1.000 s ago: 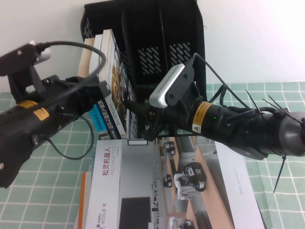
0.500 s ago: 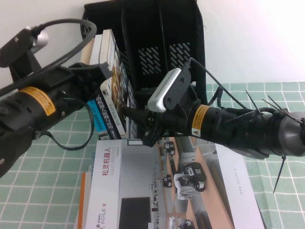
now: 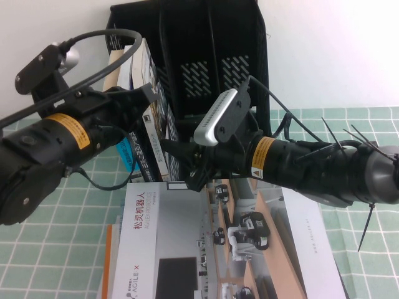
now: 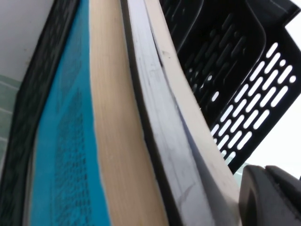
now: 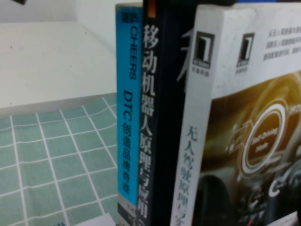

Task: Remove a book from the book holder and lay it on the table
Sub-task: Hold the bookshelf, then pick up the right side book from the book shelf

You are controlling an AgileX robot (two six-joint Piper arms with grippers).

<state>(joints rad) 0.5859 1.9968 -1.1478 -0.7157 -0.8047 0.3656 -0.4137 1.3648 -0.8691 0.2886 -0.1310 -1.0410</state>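
Your tall black plastic book holder (image 3: 206,68) at twelve o'clock holds the white-and-dark paperback book (image 3: 154,140) upright among blue-spined books (image 5: 128,113). The left gripper (image 3: 140,103) has advanced onto them, fingers unreadable; the right gripper (image 3: 181,152) stays spread beside the paperback.

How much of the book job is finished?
Nothing is finished yet: the book stands in the book holder beside the other books. In hand: the left gripper is up at the books' top edges and the right gripper, fingers open, is at the spines. Left: grip the book, pull it out and lay it on the table.
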